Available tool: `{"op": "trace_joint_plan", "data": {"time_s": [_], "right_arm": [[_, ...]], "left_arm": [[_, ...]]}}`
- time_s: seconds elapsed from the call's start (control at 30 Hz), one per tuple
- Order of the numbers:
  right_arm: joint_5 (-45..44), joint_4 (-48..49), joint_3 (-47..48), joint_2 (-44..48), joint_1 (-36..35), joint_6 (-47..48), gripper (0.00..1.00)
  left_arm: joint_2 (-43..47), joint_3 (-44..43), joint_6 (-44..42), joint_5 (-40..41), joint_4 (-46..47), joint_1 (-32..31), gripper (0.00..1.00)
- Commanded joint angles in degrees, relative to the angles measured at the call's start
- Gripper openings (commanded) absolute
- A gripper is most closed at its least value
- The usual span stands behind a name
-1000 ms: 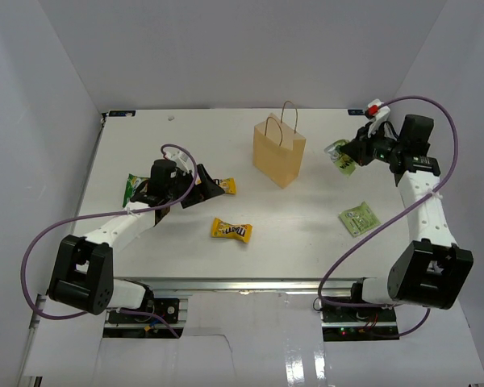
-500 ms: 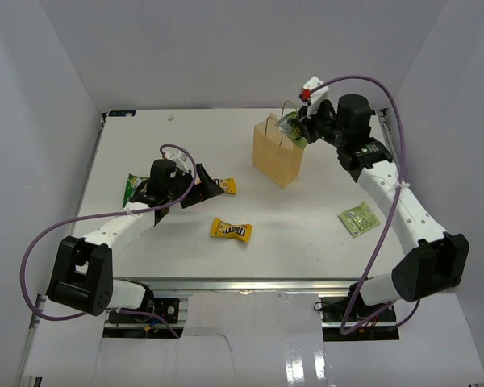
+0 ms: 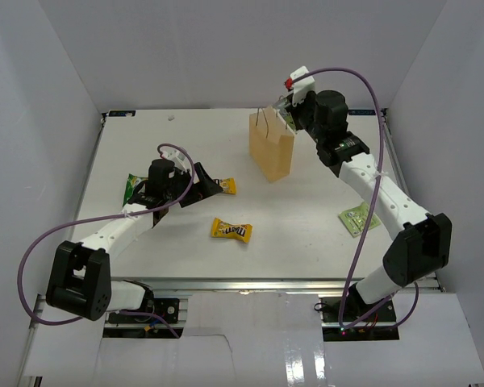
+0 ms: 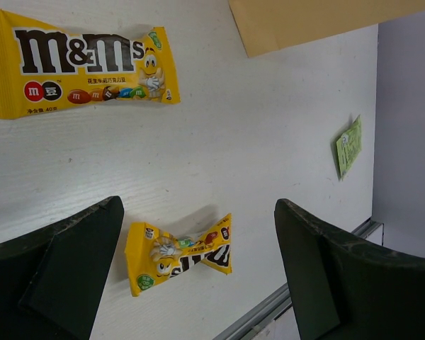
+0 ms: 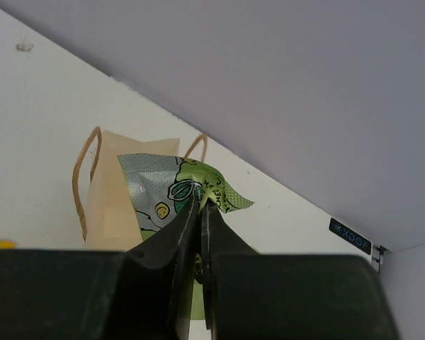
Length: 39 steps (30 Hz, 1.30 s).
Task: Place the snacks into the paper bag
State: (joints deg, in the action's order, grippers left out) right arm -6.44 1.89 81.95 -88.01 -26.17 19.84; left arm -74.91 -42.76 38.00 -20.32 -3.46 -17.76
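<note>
Jaws status: right jaws clamped on green packet (image 5: 163, 185), swung from right side of desk (image 3: 194, 145) to over paper bag (image 5: 106, 205) mouth; drop looks imminent. Left jaws wide apart, held well above desk.

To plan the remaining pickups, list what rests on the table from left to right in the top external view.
green packet → yellow candy pack → paper bag → green-and-white packet. The smaller yellow pack overlaps the larger one sideways, so it is left out.
</note>
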Motion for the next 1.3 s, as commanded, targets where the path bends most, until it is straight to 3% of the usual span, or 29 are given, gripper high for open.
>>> {"op": "trace_joint_plan", "data": {"time_s": [0.0,0.2,0.4,0.73,1.0,1.27], "right_arm": [[-1.3,5.2,4.4,3.1,-0.3,-1.6,0.08],[-4.4,9.5,3.5,3.1,-0.8,-2.2,0.08],[-16.0,18.9,4.7,-3.2,-4.9,-3.5,0.08],[-20.8,20.9,5.8,-9.1,-7.1,-5.0,0.08],[-17.7,21.9,0.1,-8.8,-7.1,-6.5,0.35],[-14.9,18.3,1.9,-7.5,-7.0,-7.3,0.43]], "left_arm": [[1.4,-0.4,0.1,0.2,-0.1,-0.3,0.98],[0.4,-0.7,0.3,-0.4,0.5,-0.3,0.98],[0.1,-1.4,0.1,-0.7,0.4,-0.3,0.98],[3.1,1.1,0.6,0.5,0.1,-0.3,0.98],[2.1,-0.6,2.2,0.6,0.7,-0.3,0.98],[0.1,-3.5,10.4,4.4,-0.3,-0.3,0.96]]}}
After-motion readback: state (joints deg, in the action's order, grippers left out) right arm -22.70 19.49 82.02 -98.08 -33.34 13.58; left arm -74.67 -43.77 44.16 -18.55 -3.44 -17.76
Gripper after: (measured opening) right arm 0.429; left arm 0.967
